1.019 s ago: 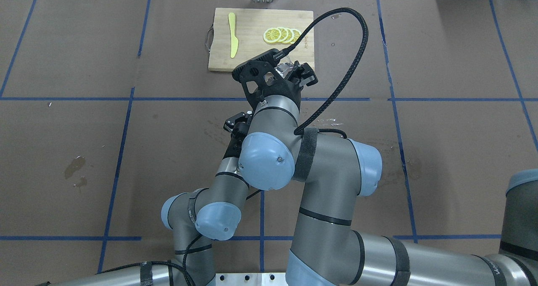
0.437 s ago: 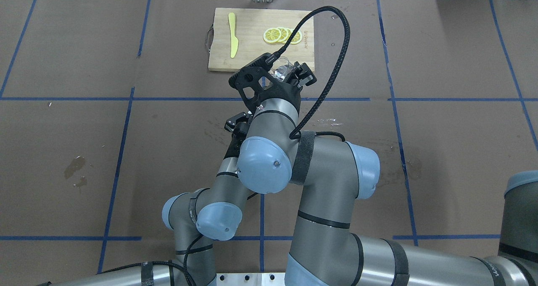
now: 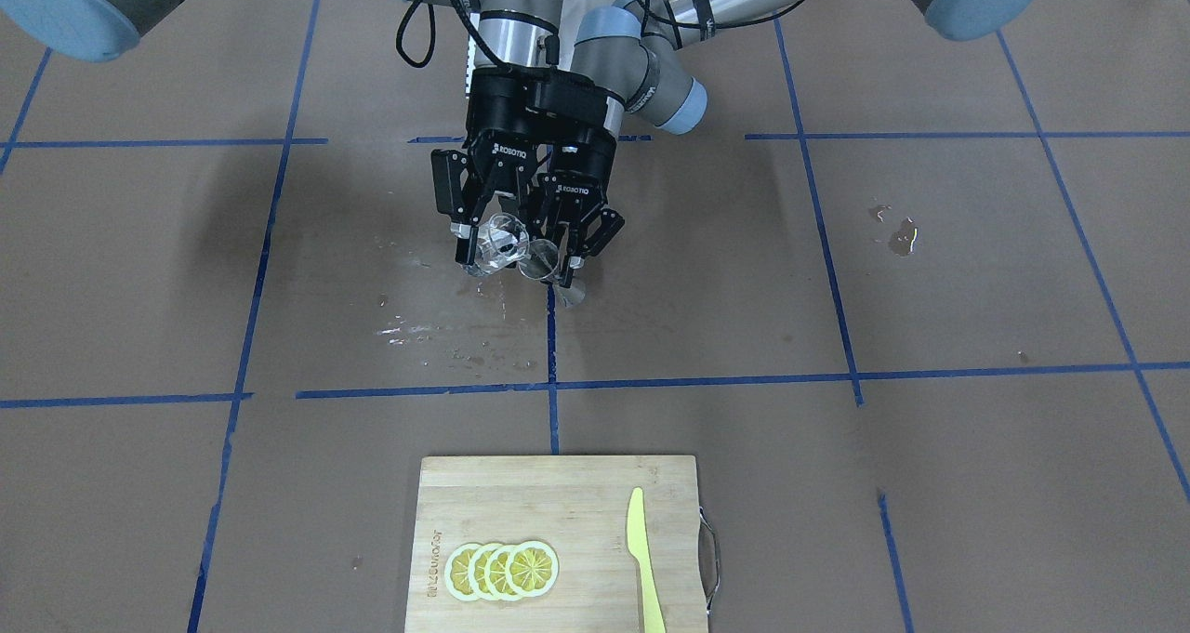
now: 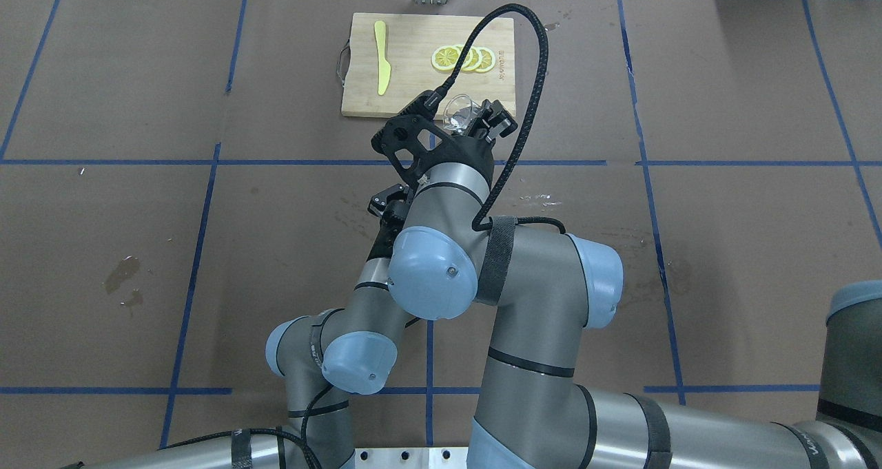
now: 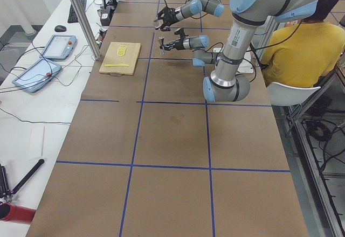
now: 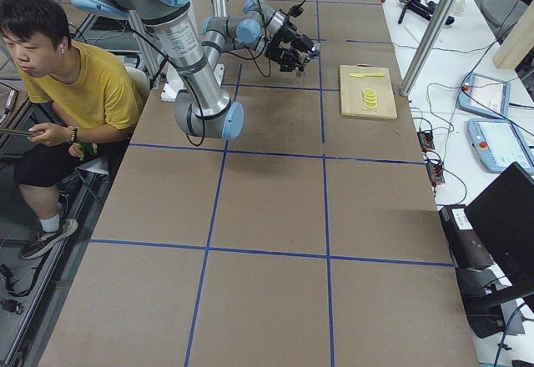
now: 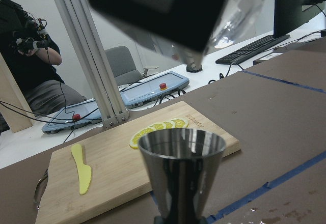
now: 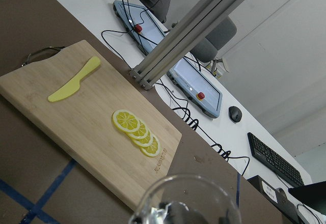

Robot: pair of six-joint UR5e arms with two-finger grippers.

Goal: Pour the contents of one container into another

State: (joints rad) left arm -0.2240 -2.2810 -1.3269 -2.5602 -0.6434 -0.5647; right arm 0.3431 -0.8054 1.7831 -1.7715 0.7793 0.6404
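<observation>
Glass [image 3: 502,245]: clear cup clamped in the right gripper [image 3: 489,235], off the table and tipped, its mouth leaning toward 3 o'clock in the front-facing view. Whether any liquid is in it cannot be told.
Jigger [image 3: 542,264]: steel measuring cup, upright, pinched at its narrow waist by the left gripper [image 3: 564,259]. It is raised above the table just at 3 o'clock of the glass. The left wrist view shows only its rim and outer wall, so the contents cannot be told.
Glass against jigger: from the left wrist camera the glass sits at 1 o'clock, higher than the jigger's rim. Whether they touch cannot be told.
Table [image 3: 930,261]: brown covering with blue tape lines. Wet splashes [image 3: 437,331] lie at 7 o'clock of the grippers in the front-facing view.
Cutting board [image 3: 576,498]: wooden, at 6 o'clock of the grippers in that view, well apart from them.
Lemon slices [image 3: 502,570]: overlapping row at the board's 8 o'clock.
Knife [image 3: 641,559]: yellow, flat on the board's 3 o'clock side.
Person [image 6: 79,83]: seated behind the robot, yellow shirt.
</observation>
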